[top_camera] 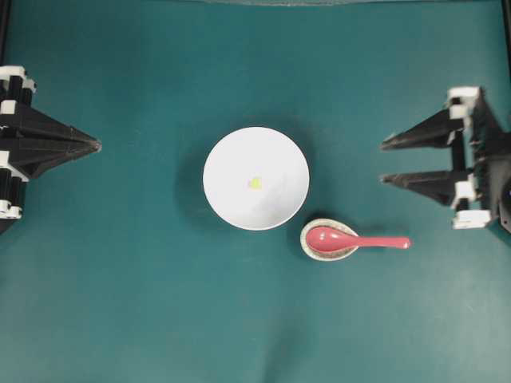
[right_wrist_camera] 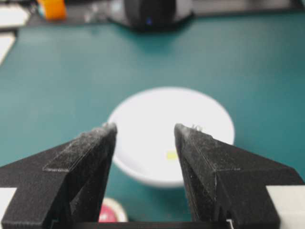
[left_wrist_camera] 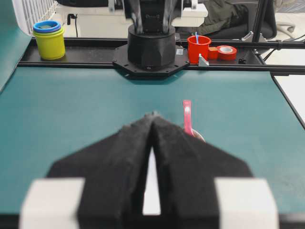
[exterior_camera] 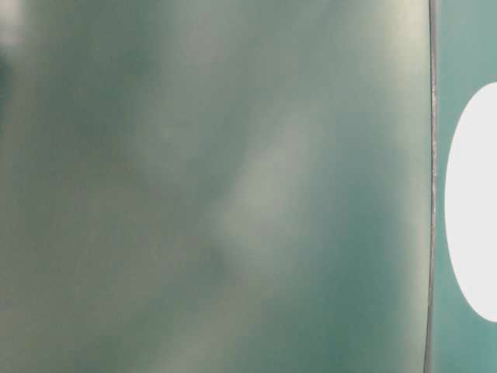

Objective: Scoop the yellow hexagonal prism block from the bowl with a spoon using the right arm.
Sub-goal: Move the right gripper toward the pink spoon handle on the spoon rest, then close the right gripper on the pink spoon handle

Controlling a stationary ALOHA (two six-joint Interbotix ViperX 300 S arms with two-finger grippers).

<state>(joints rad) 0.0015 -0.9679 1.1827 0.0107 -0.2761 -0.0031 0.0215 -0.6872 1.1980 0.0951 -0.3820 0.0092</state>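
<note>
Right claw spread wide and empty, well short of the spoon propped scoop-down on its speckled rest beside the bowl, handle offered rightward for pickup, yellow block waiting mid-bowl, left claw pinched shut, parked clear.

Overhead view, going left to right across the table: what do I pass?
Left end effector → bowl holding the yellow block → spoon, its scoop on a small speckled rest → right end effector, open.
</note>
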